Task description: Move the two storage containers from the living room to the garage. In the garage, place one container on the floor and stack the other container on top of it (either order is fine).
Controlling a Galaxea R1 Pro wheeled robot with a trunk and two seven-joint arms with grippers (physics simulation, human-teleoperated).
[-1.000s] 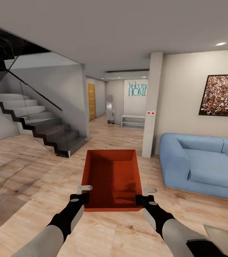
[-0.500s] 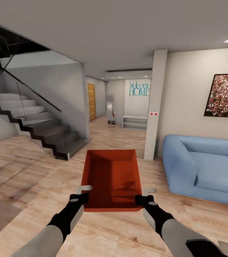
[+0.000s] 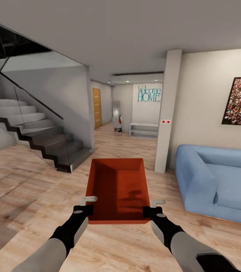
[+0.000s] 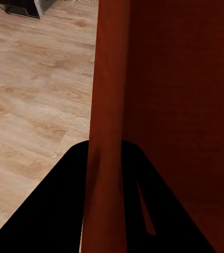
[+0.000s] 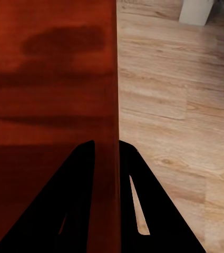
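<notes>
I have open wood plank floor (image 3: 30,177) ahead, running between the staircase (image 3: 41,132) on my left and the white pillar (image 3: 167,109) and blue sofa (image 3: 218,181) on my right, toward a hallway. I'm carrying one storage container (image 3: 118,189) level in front, long axis pointing away from me. My left gripper (image 3: 83,210) and right gripper (image 3: 152,211) each pinch a side wall at the near corners. Since a second ago the view has moved forward; the sofa sits farther right.
</notes>
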